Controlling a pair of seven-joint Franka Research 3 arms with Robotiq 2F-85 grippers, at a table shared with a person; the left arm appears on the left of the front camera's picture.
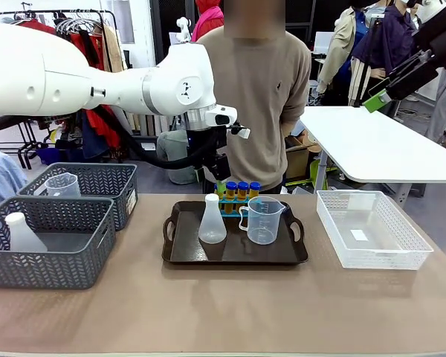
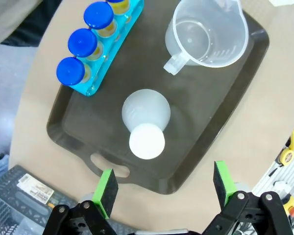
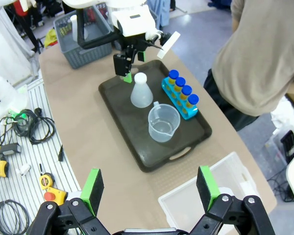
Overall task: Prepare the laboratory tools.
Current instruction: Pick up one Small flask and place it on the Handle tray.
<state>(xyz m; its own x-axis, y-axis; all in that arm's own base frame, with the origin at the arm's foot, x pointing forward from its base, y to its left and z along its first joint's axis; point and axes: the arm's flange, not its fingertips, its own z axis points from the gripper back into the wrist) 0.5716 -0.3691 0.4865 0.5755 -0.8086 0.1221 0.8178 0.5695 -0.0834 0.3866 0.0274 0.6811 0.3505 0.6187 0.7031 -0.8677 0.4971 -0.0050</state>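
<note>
The table (image 1: pixel 230 312) had a plain tan top, and behind it the room was crowded: a clothes rail (image 1: pixel 67 30) hung with garments at the far left and a white table (image 1: pixel 379 145) at the far right. A person in a beige sweater (image 1: pixel 256 97) stood at the far side, directly behind the dark brown tray (image 1: pixel 180 256).

On the tray stood the translucent white conical flask (image 1: pixel 212 220) to the left and the clear measuring beaker (image 1: pixel 263 220) just to its right, apart from each other. Behind them, at the tray's far edge, the small blue rack (image 3: pixel 176 100) held the blue-capped tubes (image 1: pixel 241 190) of yellow-orange liquid (four caps counted in the right wrist view). Two grey mesh baskets (image 1: pixel 48 242) sat at the left of the table, the nearer holding another flask (image 1: pixel 21 232), the farther another beaker (image 1: pixel 63 184). A white mesh basket (image 1: pixel 372 230) lay to the right of the tray.

The left gripper (image 2: pixel 164 188) hung above the tray's left part, over the flask, its green pads (image 2: pixel 108 186) spread wide with nothing between them. The right gripper (image 3: pixel 149 186) was raised high at the right, above the white basket's side of the table, jaws likewise wide apart and holding nothing.
</note>
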